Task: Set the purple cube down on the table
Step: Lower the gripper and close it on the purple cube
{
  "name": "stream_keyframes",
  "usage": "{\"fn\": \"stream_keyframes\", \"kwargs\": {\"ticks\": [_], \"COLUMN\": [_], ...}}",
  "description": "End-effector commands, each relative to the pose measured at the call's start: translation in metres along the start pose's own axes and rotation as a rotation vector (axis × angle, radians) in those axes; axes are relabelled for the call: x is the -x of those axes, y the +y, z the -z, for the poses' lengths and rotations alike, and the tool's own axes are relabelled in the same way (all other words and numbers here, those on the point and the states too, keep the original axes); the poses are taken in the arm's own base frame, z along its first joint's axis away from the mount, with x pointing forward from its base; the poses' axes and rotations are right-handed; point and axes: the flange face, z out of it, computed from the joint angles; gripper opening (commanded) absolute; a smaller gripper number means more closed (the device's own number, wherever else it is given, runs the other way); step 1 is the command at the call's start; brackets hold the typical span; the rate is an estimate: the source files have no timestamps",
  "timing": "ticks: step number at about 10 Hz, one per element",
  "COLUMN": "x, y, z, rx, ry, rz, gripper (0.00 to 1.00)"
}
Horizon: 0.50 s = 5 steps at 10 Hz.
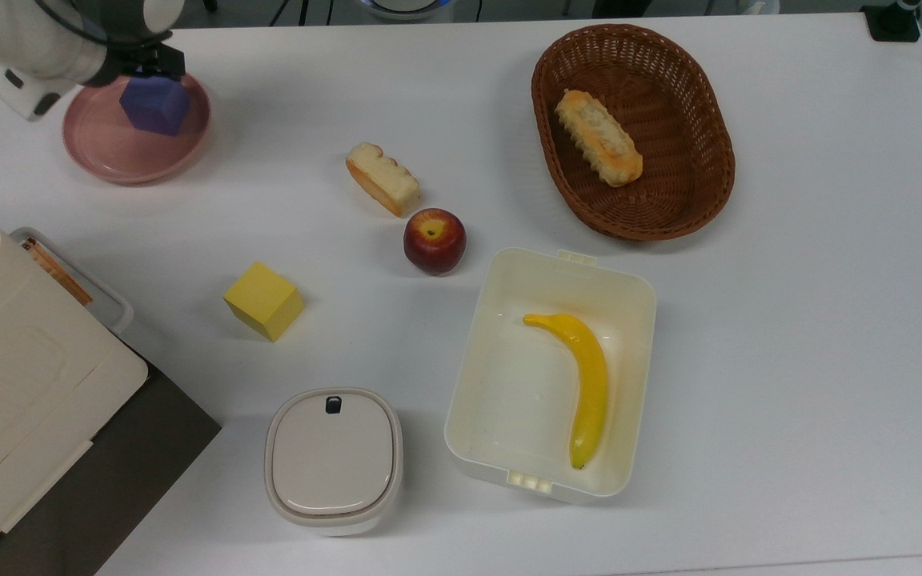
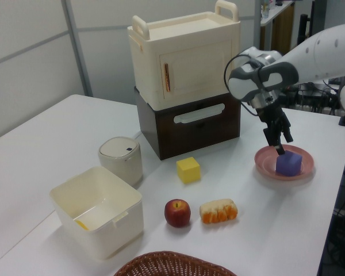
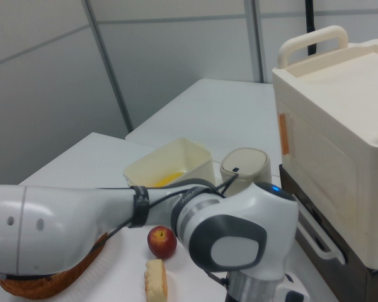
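Purple cube resting on pink plate at the top view's far left corner of the white desk. Claw lowered right above the cube, at its upper edge in the left view; it is spread wide. Yellow cube well apart from the plate, out on the desk. Apple just beside a bread slice near the middle.
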Motion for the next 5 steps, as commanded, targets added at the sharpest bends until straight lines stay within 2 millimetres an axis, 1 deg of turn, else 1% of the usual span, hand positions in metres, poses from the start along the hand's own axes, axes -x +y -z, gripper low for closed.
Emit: {"fn": "stream_keyframes", "kwargs": {"ticks": [1, 2, 3, 4, 5], "x": [-0.013, -0.015, -0.020, -0.023, -0.023], "y": [0.003, 0.004, 0.004, 0.003, 0.003], "z": [-0.020, -0.022, -0.029, -0.032, -0.031], "rx": [0.010, 0.014, 0.014, 0.027, 0.045], "ry": [-0.051, -0.049, -0.062, -0.076, -0.085], "rz": [0.011, 0.008, 0.004, 0.007, 0.011], "gripper": [1.00, 1.00, 0.99, 0.82, 0.48]}}
